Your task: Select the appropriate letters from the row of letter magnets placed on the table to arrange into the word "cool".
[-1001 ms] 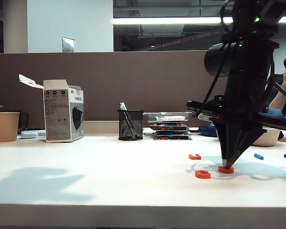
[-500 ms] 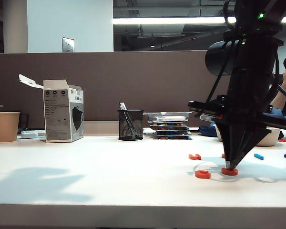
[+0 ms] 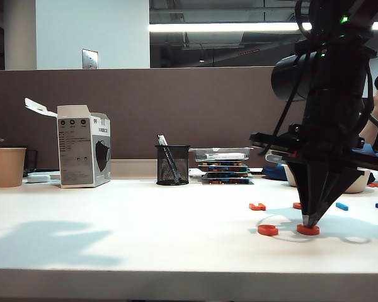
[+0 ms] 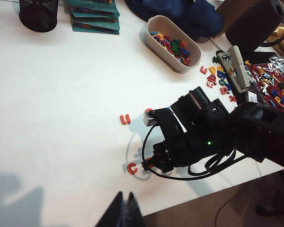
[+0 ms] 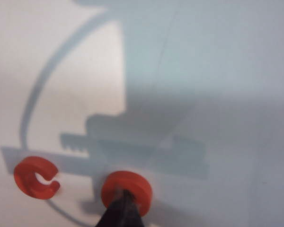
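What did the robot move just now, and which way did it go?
The right gripper, shut with its tip on the orange-red O, slid that ring a little to the right along the table, away from the C. Nothing was picked up or let go. The C, the hook-shaped magnet, the blue bar and the left gripper stayed as they were.

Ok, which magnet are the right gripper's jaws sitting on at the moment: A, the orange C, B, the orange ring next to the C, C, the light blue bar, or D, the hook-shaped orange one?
B: the right gripper has its shut jaws planted on the orange ring, with the orange C lying apart beside it on the table.
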Robot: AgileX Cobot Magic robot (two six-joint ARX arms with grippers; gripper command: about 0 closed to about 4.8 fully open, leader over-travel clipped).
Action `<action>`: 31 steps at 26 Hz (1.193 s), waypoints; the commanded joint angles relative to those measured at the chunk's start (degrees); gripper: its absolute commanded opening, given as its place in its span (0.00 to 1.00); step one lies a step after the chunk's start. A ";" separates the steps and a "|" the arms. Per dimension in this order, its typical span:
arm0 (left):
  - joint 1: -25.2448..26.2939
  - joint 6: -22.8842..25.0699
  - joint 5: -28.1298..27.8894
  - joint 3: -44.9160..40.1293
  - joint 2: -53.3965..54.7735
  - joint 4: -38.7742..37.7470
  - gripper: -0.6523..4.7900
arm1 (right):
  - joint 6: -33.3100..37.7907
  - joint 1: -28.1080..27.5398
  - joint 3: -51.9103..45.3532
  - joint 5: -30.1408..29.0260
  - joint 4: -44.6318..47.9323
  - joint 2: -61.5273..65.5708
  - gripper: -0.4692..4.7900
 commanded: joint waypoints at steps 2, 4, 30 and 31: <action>-0.04 -0.13 -0.20 0.13 -0.15 0.35 0.11 | 0.35 0.26 -1.44 0.94 -3.50 1.31 0.08; -0.04 -0.13 -0.20 0.13 -0.15 0.35 0.11 | 0.35 0.26 -1.46 0.98 -3.56 0.96 0.08; -0.04 -0.13 -0.17 0.13 -0.15 0.35 0.11 | 0.33 0.20 -1.22 1.01 1.51 -1.42 0.08; -0.04 -0.13 -0.17 0.13 -0.15 0.35 0.11 | 0.35 0.20 -1.22 0.98 1.55 -1.42 0.08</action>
